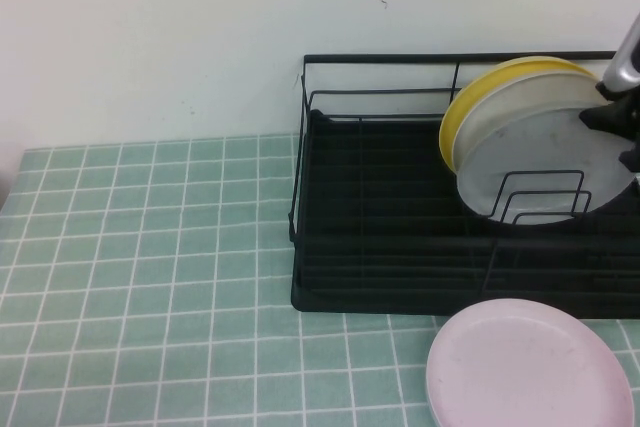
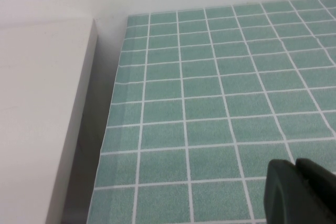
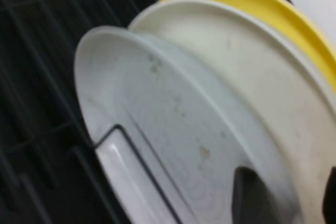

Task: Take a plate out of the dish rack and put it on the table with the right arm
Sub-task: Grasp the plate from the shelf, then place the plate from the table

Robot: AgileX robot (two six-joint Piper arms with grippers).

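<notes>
The grey plate (image 1: 545, 162) stands upright in the wire dividers at the right end of the black dish rack (image 1: 380, 217), in front of a white plate (image 1: 497, 110) and a yellow plate (image 1: 462, 112). My right gripper (image 1: 620, 132) is at the plates' upper right rim. In the right wrist view it (image 3: 291, 198) is open: one finger (image 3: 252, 198) lies against the grey plate's (image 3: 157, 108) face, and the other shows at the picture's edge in front of the white plate (image 3: 252, 72). My left gripper (image 2: 299, 192) is shut and empty above the green tiled table (image 2: 210, 77), out of the high view.
A pale pink plate (image 1: 530, 367) lies flat on the table (image 1: 150, 277) in front of the rack's right end. The rack's left half holds no dishes. A white wall stands behind the rack. A white ledge (image 2: 42, 103) borders the table's far left edge.
</notes>
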